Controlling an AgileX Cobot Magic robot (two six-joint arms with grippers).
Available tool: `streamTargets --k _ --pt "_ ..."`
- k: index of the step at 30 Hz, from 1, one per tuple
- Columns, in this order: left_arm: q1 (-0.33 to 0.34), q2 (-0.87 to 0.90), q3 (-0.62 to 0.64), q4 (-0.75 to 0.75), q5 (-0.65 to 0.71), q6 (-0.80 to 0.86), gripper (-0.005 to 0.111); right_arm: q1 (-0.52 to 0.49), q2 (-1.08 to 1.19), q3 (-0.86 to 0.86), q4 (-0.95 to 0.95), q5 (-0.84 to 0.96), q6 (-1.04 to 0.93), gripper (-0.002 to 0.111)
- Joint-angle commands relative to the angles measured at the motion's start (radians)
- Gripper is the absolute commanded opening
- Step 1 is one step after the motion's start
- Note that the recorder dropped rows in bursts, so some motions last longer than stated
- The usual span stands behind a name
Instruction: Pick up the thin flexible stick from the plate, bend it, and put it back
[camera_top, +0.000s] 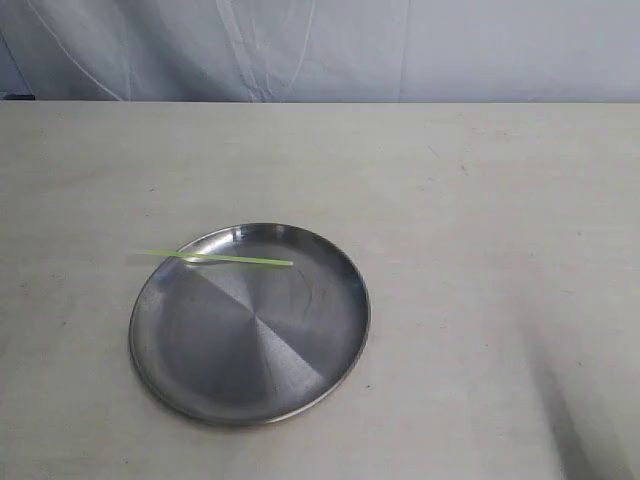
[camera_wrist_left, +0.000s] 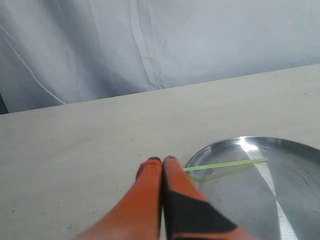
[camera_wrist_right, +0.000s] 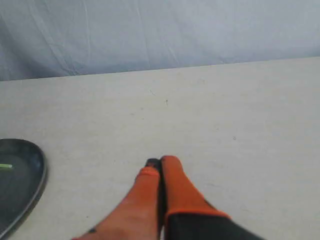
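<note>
The round steel plate (camera_top: 250, 340) lies on the table, left of centre in the exterior view. A thin lime-green stick (camera_top: 215, 258) is held up over its far left part, one end poking out past the left edge. Neither gripper shows in the exterior view. In the left wrist view my left gripper (camera_wrist_left: 163, 160) is shut on the stick's left end, holding it out over the plate (camera_wrist_left: 295, 200). My right gripper (camera_wrist_right: 159, 162) is shut on nothing, over bare table, with the plate (camera_wrist_right: 30, 185) well off to its side and a bit of the stick (camera_wrist_right: 5, 166) showing.
The beige tabletop (camera_top: 480, 250) stretches around the plate. A wrinkled white cloth backdrop (camera_top: 320, 45) hangs behind the table's far edge. A dark shadow falls at the near right corner (camera_top: 590, 430).
</note>
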Motion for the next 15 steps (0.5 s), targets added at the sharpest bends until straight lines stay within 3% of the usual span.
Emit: streamTargets --k 1,6,9,15 --pt "-0.008 -0.004 0.003 0.000 -0.009 -0.002 0.000 -0.005 -0.008 0.004 0.000 -0.134 -0.001 -0.001" --pt "-0.008 -0.004 0.003 0.000 -0.009 -0.002 0.000 -0.005 -0.008 0.004 0.357 -0.434 0.184 -0.001" --pt "-0.008 -0.004 0.003 0.000 -0.009 -0.002 0.000 -0.005 -0.008 0.004 0.593 -0.498 0.296 -0.001" --pt "-0.008 -0.004 0.003 0.000 -0.009 -0.002 0.000 -0.005 -0.008 0.004 0.617 -0.512 0.325 -0.001"
